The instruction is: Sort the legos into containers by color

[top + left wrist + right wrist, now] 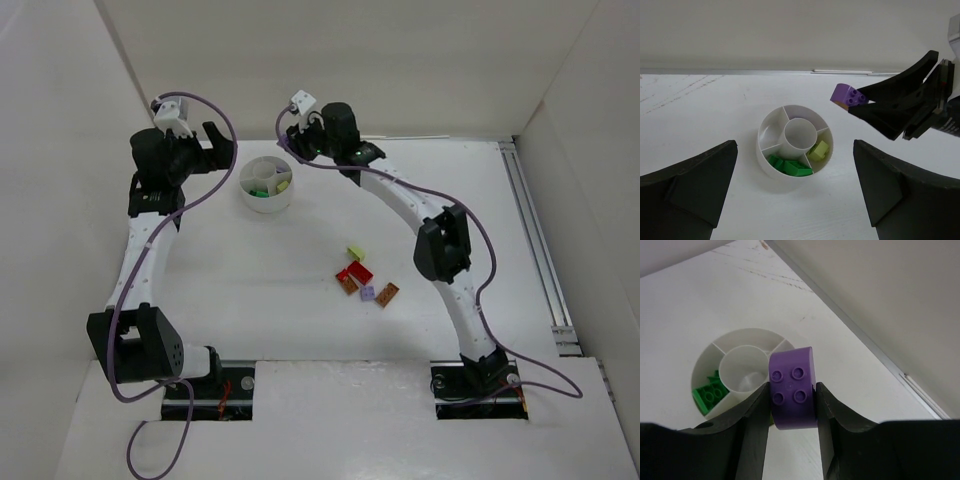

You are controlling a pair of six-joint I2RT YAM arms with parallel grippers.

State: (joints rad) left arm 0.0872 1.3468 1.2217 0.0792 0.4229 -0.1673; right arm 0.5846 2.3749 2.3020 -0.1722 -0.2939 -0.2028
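Right gripper (792,396) clamps lilac brick (846,94) aloft near the dish (763,161).
Left gripper (221,148) beside the dish, jaws wide apart; green bricks (788,167) inside.

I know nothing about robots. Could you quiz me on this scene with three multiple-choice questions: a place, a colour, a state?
1. Where are the bright green bricks? A in one wedge of the dish; B in the dish's middle cup; C in the left gripper.
2. What colour is the held brick in the right gripper? A red; B purple; C green.
3. The left gripper is: A open, empty; B shut on a brick; C shut, empty.
Answers: A, they fill a wedge; B, its studs show purple; A, fingers wide apart, nothing between.
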